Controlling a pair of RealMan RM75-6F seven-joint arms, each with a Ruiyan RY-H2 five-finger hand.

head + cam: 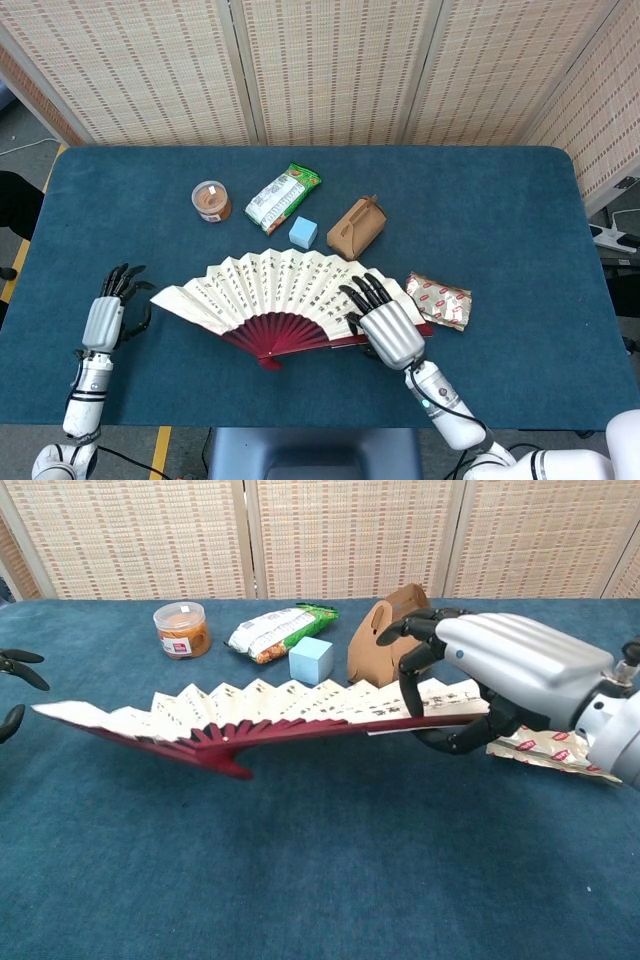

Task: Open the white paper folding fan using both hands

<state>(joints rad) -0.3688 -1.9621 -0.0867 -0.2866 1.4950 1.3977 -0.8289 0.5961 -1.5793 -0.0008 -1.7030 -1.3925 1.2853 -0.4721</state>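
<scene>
The white paper fan (285, 285) with dark red ribs is held spread wide above the middle of the table, its pivot (268, 358) toward the near edge. In the chest view the fan (250, 712) stretches from far left to centre right. My right hand (387, 328) grips the fan's right end, fingers curled over the paper and thumb under the red end stick, as the chest view shows of the right hand (500, 680). My left hand (105, 318) hovers left of the fan's left tip, apart from it, fingers spread and holding nothing. Only the left hand's fingertips (20, 660) show in the chest view.
Behind the fan stand a small brown-filled jar (210, 200), a green and white snack bag (283, 195), a light blue cube (303, 232) and a brown paper box (357, 227). A foil snack packet (437, 300) lies just right of my right hand.
</scene>
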